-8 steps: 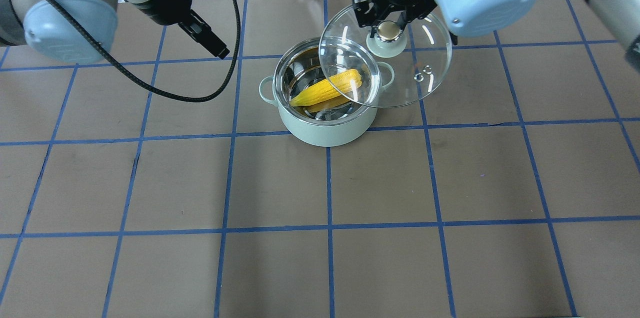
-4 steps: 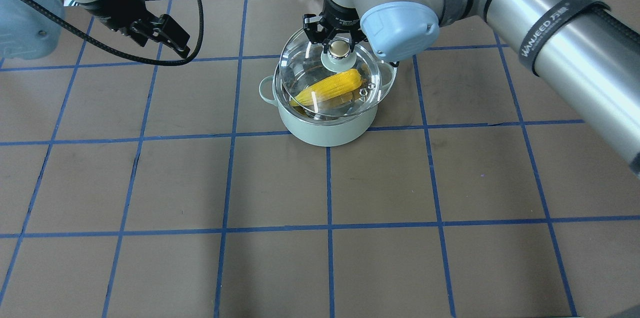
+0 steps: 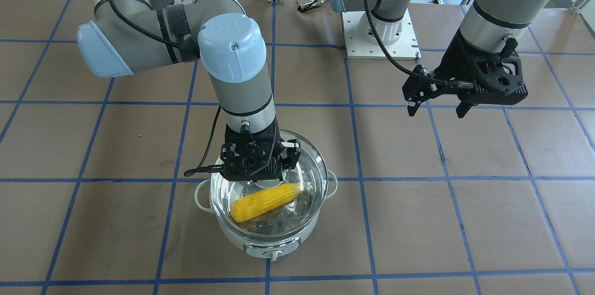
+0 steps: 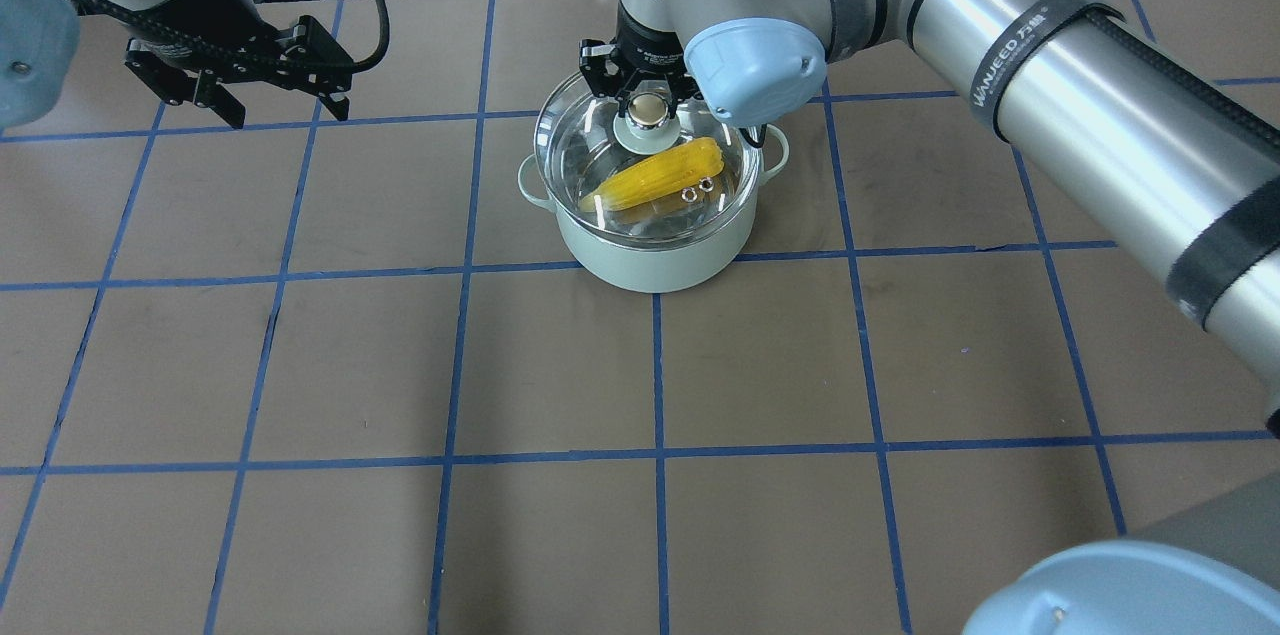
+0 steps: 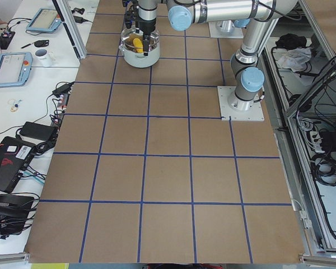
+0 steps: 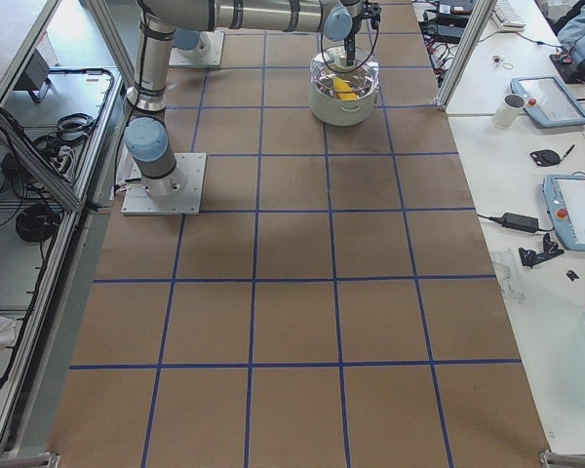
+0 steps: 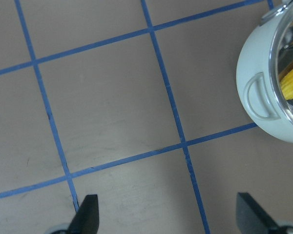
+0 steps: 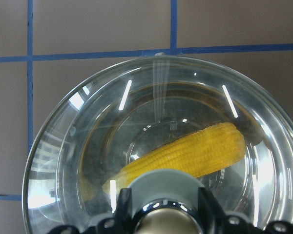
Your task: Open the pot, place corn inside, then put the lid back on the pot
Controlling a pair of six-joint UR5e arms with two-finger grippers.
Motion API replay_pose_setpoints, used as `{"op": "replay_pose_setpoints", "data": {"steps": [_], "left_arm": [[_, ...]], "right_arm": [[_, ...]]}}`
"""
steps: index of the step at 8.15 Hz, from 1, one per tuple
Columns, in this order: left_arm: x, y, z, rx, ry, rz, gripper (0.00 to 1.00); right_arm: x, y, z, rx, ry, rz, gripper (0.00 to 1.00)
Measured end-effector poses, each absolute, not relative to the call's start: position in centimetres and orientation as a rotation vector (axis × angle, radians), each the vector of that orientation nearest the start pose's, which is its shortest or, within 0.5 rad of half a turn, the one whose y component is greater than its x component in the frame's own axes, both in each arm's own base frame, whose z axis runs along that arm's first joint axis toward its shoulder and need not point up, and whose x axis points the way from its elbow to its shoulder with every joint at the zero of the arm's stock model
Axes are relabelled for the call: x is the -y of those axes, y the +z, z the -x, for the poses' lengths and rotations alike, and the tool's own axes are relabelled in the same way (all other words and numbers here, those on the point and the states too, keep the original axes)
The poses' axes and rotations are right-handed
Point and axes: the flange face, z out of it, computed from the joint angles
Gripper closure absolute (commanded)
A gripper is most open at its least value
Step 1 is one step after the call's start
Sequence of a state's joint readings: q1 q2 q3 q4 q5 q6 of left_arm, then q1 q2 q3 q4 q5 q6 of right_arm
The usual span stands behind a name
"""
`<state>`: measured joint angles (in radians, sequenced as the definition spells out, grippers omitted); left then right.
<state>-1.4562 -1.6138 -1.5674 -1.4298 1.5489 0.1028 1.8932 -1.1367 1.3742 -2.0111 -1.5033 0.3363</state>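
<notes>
While my right gripper clamps the lid over the pot and corn, my left gripper hangs apart.

left tool: raised, fingers spread wide | right tool: pointing down, clamping lid

One pot, one corn ear and one glass lid share one gridded table with two robot arms, meaning one left gripper and one right gripper.
</notes>
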Motion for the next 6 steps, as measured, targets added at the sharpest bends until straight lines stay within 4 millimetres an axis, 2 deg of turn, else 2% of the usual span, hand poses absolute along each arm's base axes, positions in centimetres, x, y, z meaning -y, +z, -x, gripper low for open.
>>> {"op": "replay_pose_setpoints", "data": {"steps": [3,6], "left_arm": [[52.7,48.0,8.2,-3.153,-0.14,0.284,0.0],[52.7,47.7,9.7,-3.153,-0.139,0.339,0.0]], "right_arm": [[60.2,36.9,-35.0,-3.005,-0.232,0.001,0.91],[60.1,36.1,-34.9,-3.016,-0.216,0.037,0.91]]}}
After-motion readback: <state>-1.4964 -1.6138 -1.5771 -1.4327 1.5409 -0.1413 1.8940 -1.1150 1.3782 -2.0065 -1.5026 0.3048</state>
